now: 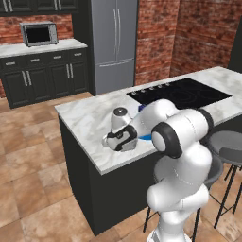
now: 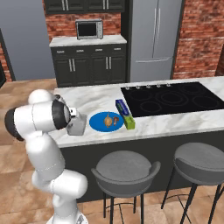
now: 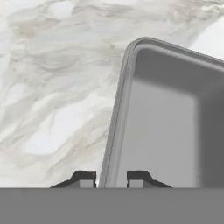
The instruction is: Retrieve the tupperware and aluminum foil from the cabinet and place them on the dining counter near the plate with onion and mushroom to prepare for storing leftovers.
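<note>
The tupperware (image 3: pixel 170 122), a clear greyish tub, rests on the marble dining counter (image 2: pixel 175 123), just left of the blue plate (image 2: pixel 99 123). On that plate lie an onion (image 2: pixel 107 119) and a mushroom (image 2: pixel 116 120). My gripper (image 3: pixel 111 179) straddles the tub's near wall, its jaws slightly apart and a small gap showing on one side. In the right base view the tub (image 2: pixel 77 125) sits partly behind my arm. Lying right of the plate is the aluminum foil (image 2: pixel 124 113), a blue carton with a green end. The hand (image 1: pixel 120 137) hangs low over the tub at the counter's left end.
A black cooktop (image 2: pixel 170 98) takes up the counter's right part. Two grey stools (image 2: pixel 127 168) (image 2: pixel 199 162) stand in front of the island. Beyond are a microwave (image 2: pixel 89 29) on a marble worktop and a steel fridge (image 2: pixel 155 35).
</note>
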Robot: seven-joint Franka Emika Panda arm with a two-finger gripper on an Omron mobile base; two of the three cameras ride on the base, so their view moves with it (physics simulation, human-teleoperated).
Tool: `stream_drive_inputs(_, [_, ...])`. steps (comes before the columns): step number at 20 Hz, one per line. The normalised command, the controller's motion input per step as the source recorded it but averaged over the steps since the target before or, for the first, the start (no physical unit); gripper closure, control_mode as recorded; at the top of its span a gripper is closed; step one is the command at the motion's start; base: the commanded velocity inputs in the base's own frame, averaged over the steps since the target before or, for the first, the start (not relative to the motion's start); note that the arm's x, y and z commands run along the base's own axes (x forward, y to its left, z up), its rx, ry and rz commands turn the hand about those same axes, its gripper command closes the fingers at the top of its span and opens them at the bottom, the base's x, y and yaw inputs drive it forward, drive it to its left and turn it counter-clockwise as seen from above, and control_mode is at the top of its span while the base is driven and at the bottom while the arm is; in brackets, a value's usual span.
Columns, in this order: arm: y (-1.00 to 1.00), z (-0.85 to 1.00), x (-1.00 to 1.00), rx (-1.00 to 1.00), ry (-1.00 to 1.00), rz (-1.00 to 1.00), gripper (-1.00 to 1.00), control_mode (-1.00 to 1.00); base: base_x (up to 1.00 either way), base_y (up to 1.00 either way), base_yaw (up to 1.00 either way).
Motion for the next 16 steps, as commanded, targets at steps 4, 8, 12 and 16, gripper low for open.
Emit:
stream_drive_inputs(4, [0.03,-0.27,0.64,0.0,0.0,0.0,-1.0,-1.0,0.0,0.0,0.0])
stream_drive_inputs(8, [0.0,-0.08,0.32,-0.01,-0.02,0.0,-1.0,-1.0,0.0,0.0,0.0])
stream_drive_inputs(12, [0.0,0.78,-0.44,-0.06,-0.15,0.0,-1.0,-1.0,0.0,0.0,0.0])
stream_drive_inputs(16, [-0.01,1.0,-0.7,-0.05,-0.18,-0.01,-1.0,-1.0,0.0,0.0,0.0])
